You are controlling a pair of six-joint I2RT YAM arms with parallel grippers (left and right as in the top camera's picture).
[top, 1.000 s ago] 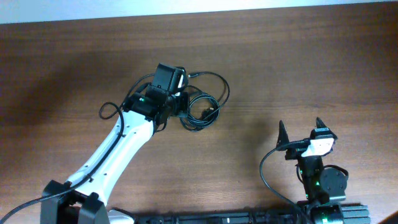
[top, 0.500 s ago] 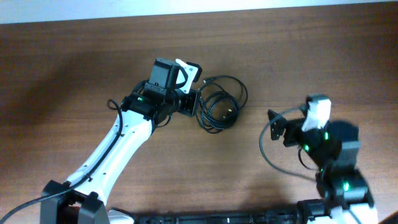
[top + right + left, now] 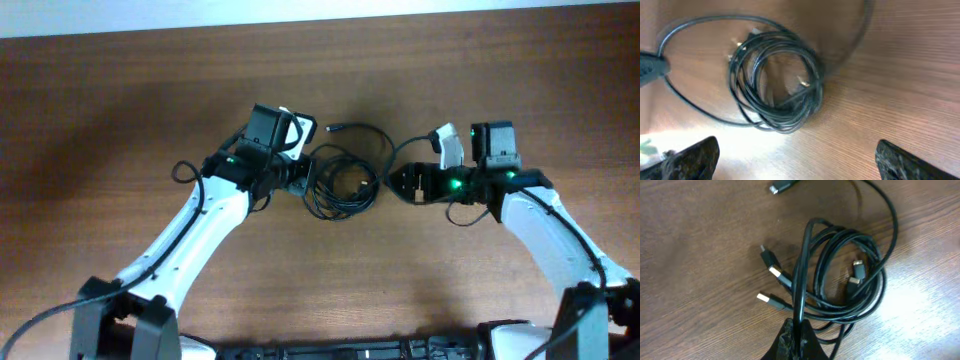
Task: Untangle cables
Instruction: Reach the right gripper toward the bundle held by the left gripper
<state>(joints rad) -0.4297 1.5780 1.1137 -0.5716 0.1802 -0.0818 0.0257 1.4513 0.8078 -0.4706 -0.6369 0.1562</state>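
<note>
cables [image 3: 345, 182]: black tangled coil, upper centre of frame, on tabletop [image 3: 120, 110]. left pincer [image 3: 796, 339]: clenched on one strand at coil's left edge. right pincer [image 3: 795, 152]: released, just right of coil.

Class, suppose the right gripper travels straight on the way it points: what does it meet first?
Probably the cables, coiled directly ahead of the right gripper; its height above the table is unclear.
</note>
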